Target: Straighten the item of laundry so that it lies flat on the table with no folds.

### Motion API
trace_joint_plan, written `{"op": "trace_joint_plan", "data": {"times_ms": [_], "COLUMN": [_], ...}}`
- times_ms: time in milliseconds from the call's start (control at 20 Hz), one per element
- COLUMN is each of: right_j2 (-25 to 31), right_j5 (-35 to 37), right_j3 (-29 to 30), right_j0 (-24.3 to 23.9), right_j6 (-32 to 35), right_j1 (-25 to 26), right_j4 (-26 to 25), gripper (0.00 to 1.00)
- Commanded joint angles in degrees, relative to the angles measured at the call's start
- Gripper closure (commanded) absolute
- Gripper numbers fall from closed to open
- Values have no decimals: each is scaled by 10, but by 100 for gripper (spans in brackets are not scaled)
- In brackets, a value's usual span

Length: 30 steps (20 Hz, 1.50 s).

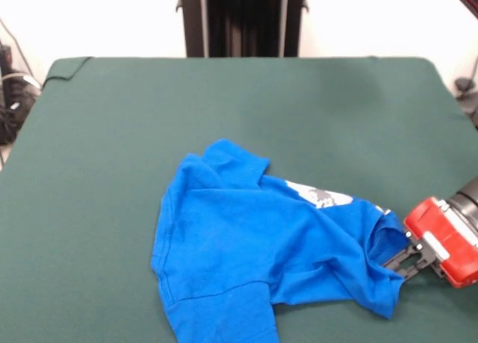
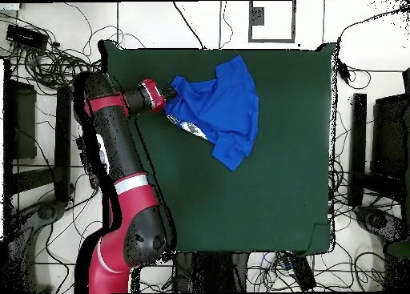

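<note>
The item of laundry (image 1: pixel 254 246) is a bright blue T-shirt lying crumpled on the green table (image 1: pixel 224 104), near its front edge. It is folded over on itself, with only a strip of white-grey print (image 1: pixel 321 196) showing. One sleeve points toward the far side. My gripper (image 1: pixel 399 262) comes in from the right, its black fingers shut on the shirt's bunched right edge, with creases running toward them. From overhead the gripper (image 2: pixel 170 94) holds the left end of the shirt (image 2: pixel 220 106), close to the table's (image 2: pixel 240 195) upper left corner.
My red and black arm (image 2: pixel 120 171) stretches along the table's left edge in the overhead view. Cables (image 2: pixel 48 58) and dark equipment racks (image 2: pixel 384 138) surround the table on the floor.
</note>
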Motion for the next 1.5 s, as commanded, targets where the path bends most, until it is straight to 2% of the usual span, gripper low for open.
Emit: {"op": "trace_joint_plan", "data": {"times_ms": [50, 100, 150, 300, 350, 450, 550, 800, 950, 1200, 1300, 1400, 1450, 1500], "right_j2": [141, 147, 133, 27, -19, -61, -67, -54, -50, -41, -42, -34, 2, 17], "right_j5": [-31, -32, -18, 48, 82, 117, 123, 127, 136, 128, 131, 126, 99, 82], "right_j3": [102, 104, 99, 58, 40, 26, 33, 73, 78, 99, 90, 83, 71, 70], "right_j0": [-17, -17, -12, 6, 9, 11, 16, 35, 42, 53, 51, 49, 39, 36], "right_j6": [160, 162, 170, 219, 247, 272, 267, 232, 201, 190, 183, 180, 176, 174], "right_j1": [72, 71, 73, 101, 118, 136, 135, 115, 110, 97, 103, 104, 103, 101], "right_j4": [101, 104, 85, -41, -97, -157, -182, -212, -225, -241, -247, -242, -204, -188], "gripper": [100, 100, 100, 100, 100, 100, 100, 100, 100, 100, 100, 100, 100, 100]}}
